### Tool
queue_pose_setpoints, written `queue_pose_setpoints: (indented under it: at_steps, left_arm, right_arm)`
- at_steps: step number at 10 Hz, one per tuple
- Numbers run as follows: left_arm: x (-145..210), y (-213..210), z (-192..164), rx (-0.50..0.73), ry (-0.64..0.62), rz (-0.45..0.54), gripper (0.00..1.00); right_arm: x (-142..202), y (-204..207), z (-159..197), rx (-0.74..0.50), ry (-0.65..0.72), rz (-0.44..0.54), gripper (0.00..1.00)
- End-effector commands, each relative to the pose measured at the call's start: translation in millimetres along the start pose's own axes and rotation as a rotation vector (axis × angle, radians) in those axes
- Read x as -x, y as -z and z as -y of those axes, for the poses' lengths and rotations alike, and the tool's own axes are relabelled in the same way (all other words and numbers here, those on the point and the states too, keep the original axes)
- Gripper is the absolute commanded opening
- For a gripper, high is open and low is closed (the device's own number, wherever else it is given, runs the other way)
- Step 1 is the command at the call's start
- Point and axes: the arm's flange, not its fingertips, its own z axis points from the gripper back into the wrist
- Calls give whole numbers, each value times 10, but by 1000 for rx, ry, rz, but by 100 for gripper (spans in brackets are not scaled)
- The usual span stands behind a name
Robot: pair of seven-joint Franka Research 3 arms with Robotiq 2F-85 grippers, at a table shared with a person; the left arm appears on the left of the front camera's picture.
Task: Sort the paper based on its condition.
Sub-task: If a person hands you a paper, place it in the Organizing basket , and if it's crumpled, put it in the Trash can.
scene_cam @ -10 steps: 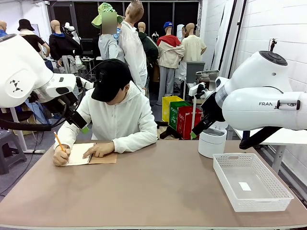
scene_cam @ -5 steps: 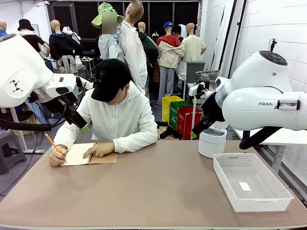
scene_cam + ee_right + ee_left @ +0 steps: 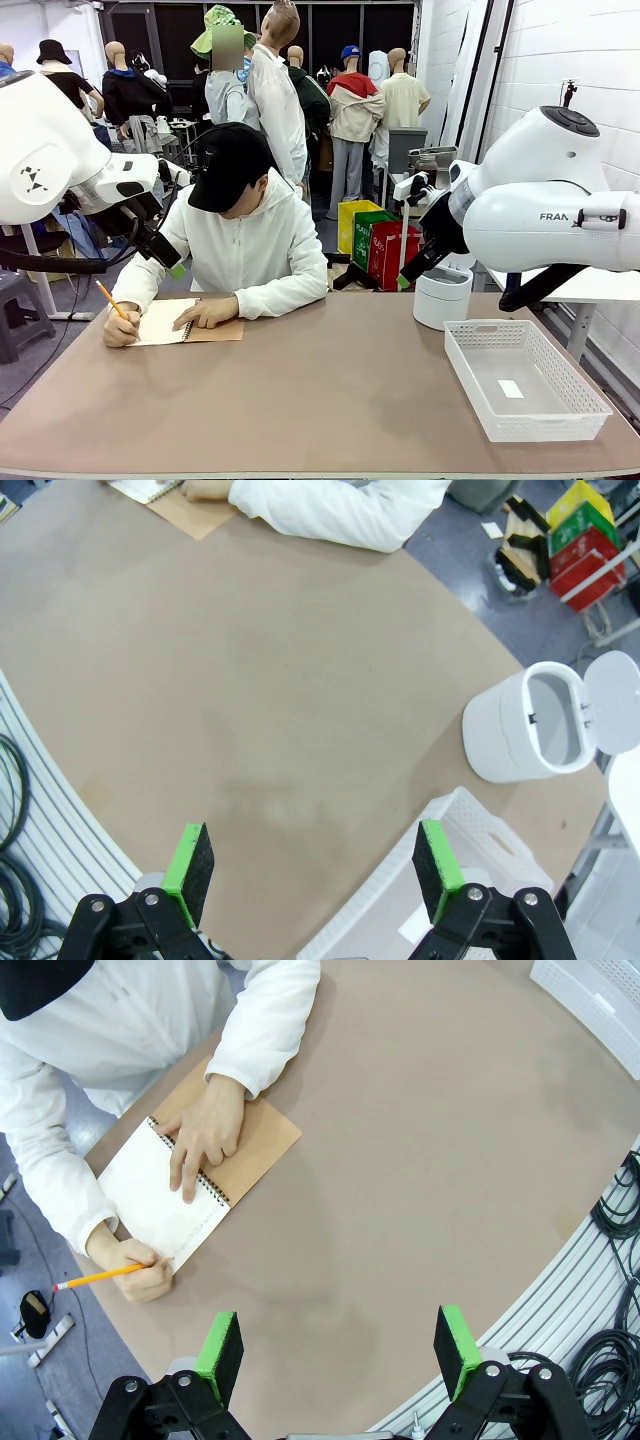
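Both hover high above table (image 3: 330,390): left pincer (image 3: 338,1332) wide apart, right pincer (image 3: 312,845) wide apart.

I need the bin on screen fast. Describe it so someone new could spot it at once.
Start at the brown table and go to its far corner on the robot's right. Just beyond the white basket stands the bin. It is a round, solid-walled white tub with its flip lid open, while the basket is low, rectangular and perforated.
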Motion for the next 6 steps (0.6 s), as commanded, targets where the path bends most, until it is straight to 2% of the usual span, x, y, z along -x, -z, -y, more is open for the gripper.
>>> queue_pose_setpoints:
  at_steps: [1,6]
  left_arm:
    - [0,-7,6,18,8,6,100]
    - [0,-7,6,18,8,6,100]
  right_arm:
    - [0,2,1,-4,0,1,100]
    - [0,2,1,-4,0,1,100]
